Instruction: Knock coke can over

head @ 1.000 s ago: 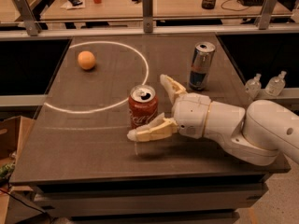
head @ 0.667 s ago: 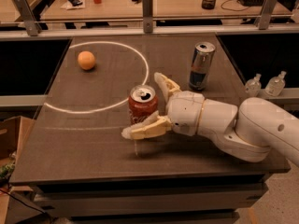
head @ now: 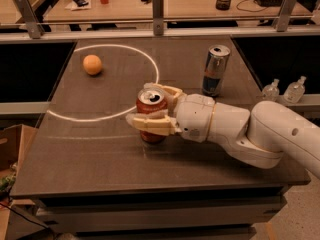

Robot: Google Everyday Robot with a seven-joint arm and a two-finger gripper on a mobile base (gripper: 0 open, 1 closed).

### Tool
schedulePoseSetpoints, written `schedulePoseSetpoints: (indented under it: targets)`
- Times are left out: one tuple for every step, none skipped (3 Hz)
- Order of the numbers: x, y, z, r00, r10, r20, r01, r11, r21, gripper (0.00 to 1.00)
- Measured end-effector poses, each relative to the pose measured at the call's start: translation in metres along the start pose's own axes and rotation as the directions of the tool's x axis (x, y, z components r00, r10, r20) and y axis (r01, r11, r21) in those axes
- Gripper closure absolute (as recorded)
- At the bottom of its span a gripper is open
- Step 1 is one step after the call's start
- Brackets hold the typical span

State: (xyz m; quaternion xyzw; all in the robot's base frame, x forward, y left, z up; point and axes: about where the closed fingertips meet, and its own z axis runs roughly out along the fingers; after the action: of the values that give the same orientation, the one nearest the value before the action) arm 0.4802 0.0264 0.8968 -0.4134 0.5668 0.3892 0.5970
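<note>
The coke can [head: 150,103], red with a silver top, stands upright on the dark table [head: 100,154] just outside the front right edge of a white chalk circle. My gripper [head: 141,104] reaches in from the right with its white arm [head: 235,129]. Its two tan fingers [head: 150,125] lie against the can, one across its near side and one behind its far side. The can sits between them.
A taller blue-and-silver can [head: 215,70] stands upright behind the arm at the right. An orange [head: 92,64] lies at the left of the chalk circle [head: 150,59]. Two small plastic bottles [head: 285,90] sit off the table's right edge. A cardboard box [head: 12,144] is at the lower left.
My gripper has moved left onto the coke can. Its fingers, spread wide beside the can before, have closed in on either side of it. The can still stands upright.
</note>
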Motion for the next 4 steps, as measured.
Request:
schedulePoseSetpoints:
  targets:
    - [-0.004, 0.005, 0.001, 1.0, 0.012, 0.007, -0.012, 0.9996, -0.026, 0.64]
    - [-0.021, 0.001, 0.003, 1.0, 0.027, 0.012, -0.026, 0.9962, -0.084, 0.86]
    - [-0.06, -0.008, 0.006, 0.999, -0.043, 0.025, 0.047, 0.9814, -0.186, 1.0]
    - [-0.095, -0.009, 0.006, 0.977, -0.212, 0.007, 0.206, 0.9378, -0.28, 1.0]
